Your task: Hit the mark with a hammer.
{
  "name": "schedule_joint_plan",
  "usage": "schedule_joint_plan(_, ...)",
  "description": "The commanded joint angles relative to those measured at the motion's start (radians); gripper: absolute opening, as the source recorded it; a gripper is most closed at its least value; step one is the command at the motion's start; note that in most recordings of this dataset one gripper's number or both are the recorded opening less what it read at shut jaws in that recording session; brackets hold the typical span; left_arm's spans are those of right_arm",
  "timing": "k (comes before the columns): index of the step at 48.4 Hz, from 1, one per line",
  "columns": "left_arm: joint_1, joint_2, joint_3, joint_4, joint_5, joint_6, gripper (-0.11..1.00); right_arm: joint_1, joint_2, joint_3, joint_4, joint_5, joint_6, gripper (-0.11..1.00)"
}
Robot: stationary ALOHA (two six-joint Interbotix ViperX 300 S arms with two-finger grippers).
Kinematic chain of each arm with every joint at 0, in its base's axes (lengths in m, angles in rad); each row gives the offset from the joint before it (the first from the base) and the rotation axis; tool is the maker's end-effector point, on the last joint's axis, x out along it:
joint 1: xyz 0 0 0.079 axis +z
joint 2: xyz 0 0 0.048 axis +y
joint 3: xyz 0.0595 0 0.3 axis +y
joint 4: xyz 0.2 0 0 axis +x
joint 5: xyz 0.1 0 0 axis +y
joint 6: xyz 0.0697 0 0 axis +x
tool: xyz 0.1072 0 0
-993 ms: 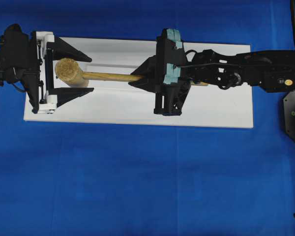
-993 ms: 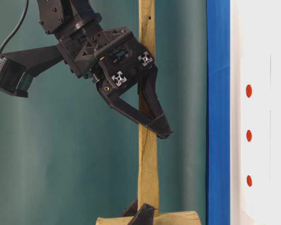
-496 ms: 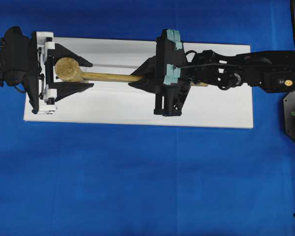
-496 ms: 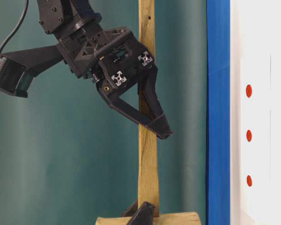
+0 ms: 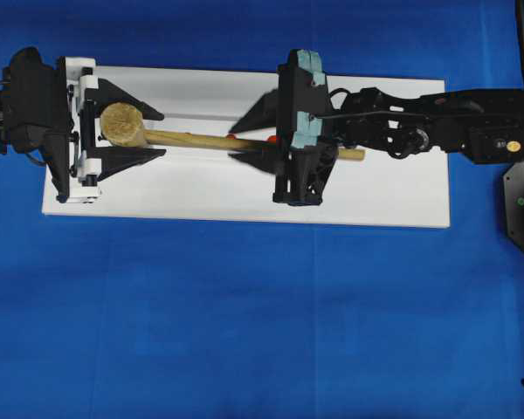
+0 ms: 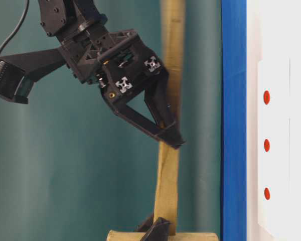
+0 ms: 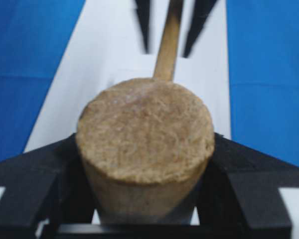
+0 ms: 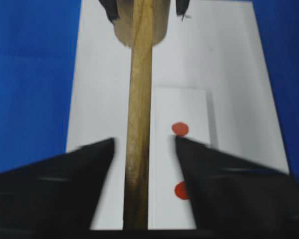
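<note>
Seen from above, a white board lies on a blue table cover, with a robot arm at each end. A light wooden mallet, the hammer, is held in the air above the board, parallel to its long side.

The left gripper is clamped on the hammer's thick round head: in the left wrist view the black fingers press against both sides of the head, whose rough end grain faces the camera. The handle runs away from it towards the right arm.

The right gripper has its jaws apart. In the right wrist view the handle passes between the two black fingers with a clear gap on each side, so this gripper is around the handle but not gripping it. In the table-level view the handle looks blurred and slightly tilted, which suggests it is moving.

The mark is the middle of three small red dots in a row on a raised white strip of the board. It is untouched, and the hammer is well apart from it; from above, the handle crosses over the strip.

As a judgement, the task is at an early to middle stage: the hammer is lifted and seems to be changing hands. A firm striking grip, aiming the head over the middle dot and the blow itself are left.
</note>
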Motion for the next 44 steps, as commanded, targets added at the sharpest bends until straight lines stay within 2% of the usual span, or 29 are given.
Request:
schedule_joint_plan(1,-0.003,-0.011,-0.018,-0.003,-0.008,-0.003,0.44,-0.002,-0.028,-0.011,-0.002,0.0,0.0,0.59)
schedule_joint_plan(5,-0.003,-0.012,-0.02,-0.003,-0.008,-0.011,0.44,0.0,-0.04,0.005,-0.005,-0.006,-0.005,0.82)
schedule_joint_plan(8,-0.003,-0.012,-0.021,-0.005,-0.008,-0.015,0.44,0.0,-0.051,0.017,-0.006,-0.008,-0.005,0.93)
schedule_joint_plan(10,-0.003,-0.012,-0.021,-0.005,-0.008,-0.02,0.44,0.002,-0.06,0.025,-0.009,-0.008,-0.005,0.96)
schedule_joint_plan(14,-0.003,-0.012,-0.025,-0.006,-0.006,-0.04,0.44,0.003,-0.071,0.032,-0.015,-0.008,-0.006,0.93)
schedule_joint_plan(18,-0.002,-0.015,-0.031,-0.008,0.0,-0.097,0.44,0.005,-0.077,0.032,-0.04,-0.009,-0.008,0.94)
schedule_joint_plan(22,-0.003,-0.02,-0.043,-0.008,0.018,-0.184,0.44,0.003,-0.077,0.032,-0.084,-0.009,-0.008,0.94)
schedule_joint_plan(27,-0.011,-0.026,-0.066,-0.008,0.046,-0.342,0.44,0.003,-0.077,0.032,-0.14,-0.011,-0.005,0.94)
schedule_joint_plan(39,-0.028,-0.029,-0.08,-0.006,0.057,-0.75,0.44,-0.003,-0.077,0.034,-0.206,-0.011,-0.003,0.94)
schedule_joint_plan(44,-0.051,-0.032,-0.077,-0.006,0.058,-0.857,0.44,-0.005,-0.075,0.034,-0.229,-0.011,-0.005,0.94)
